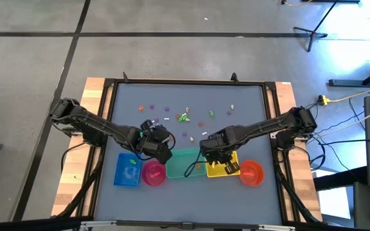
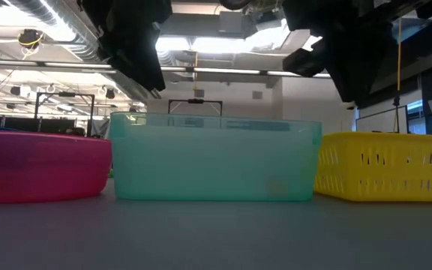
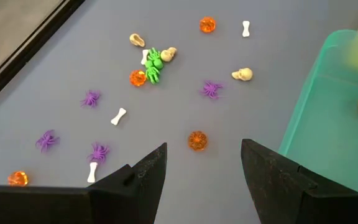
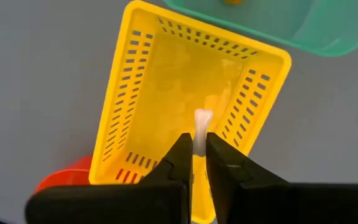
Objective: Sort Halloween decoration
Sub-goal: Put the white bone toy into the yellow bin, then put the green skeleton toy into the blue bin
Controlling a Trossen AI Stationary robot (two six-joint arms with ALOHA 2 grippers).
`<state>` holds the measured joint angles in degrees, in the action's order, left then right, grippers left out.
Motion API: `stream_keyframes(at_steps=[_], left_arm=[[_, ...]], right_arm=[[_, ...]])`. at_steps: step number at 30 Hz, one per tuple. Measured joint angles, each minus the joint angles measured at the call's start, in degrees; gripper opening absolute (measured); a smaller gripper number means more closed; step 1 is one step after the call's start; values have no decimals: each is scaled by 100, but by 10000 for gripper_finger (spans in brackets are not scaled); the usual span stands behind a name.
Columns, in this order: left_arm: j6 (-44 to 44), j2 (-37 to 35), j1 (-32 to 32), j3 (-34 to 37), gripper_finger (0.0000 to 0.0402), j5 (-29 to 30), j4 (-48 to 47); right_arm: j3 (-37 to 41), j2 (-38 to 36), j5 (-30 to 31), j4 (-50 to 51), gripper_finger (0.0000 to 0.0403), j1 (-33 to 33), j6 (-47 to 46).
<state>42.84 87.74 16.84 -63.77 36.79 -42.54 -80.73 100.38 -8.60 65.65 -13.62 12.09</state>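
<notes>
Fingers of the right arm (image 4: 194, 163) pinch a white bone (image 4: 201, 126) above the yellow basket (image 4: 135, 93); left fingers (image 3: 202, 168) gape over grey tabletop (image 3: 55, 68).

In the high view the scattered trinkets (image 1: 184, 117) at centre frame are too small to identify by shape. In the low view both arms enter cut off at the top edge, their claws showing dark; the pink container (image 2: 40, 166) is cut by the left edge and the yellow basket (image 2: 388, 166) by the right. In the right wrist view the white piece (image 4: 200, 127) is partly hidden between the right claw (image 4: 196, 152) fingers, and the orange container (image 4: 67, 177) is largely hidden at lower left.
</notes>
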Motion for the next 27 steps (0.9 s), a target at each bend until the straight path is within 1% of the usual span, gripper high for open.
stream_keyframes(at_steps=[2, 10, 13, 17, 19, 22, 24, 27], left_arm=[[1, 0, 0, 0, 190, 1, 0], [1, 0, 0, 0, 190, 0, 0], [1, 0, 0, 0, 190, -8, 0], [8, 0, -28, 0, 190, -39, 0], [8, 0, -111, 0, 190, -209, 1], [6, 0, -359, 0, 190, -673, 0], [6, 0, -587, 0, 190, -1023, 0], [-25, 0, -991, 0, 190, -1410, -39]], right_arm=[[0, 0, 4, 1, 44, 10, -23], [0, 0, 8, 1, 124, 10, -30], [0, 0, 9, 2, 140, 10, -30], [0, 0, 16, 3, 147, 13, -30], [0, 0, 18, 65, 147, 13, -30], [0, -2, 24, 438, 147, 15, -28], [4, -39, 51, 661, 147, 33, -6], [11, -157, 73, 637, 147, 103, 156]])
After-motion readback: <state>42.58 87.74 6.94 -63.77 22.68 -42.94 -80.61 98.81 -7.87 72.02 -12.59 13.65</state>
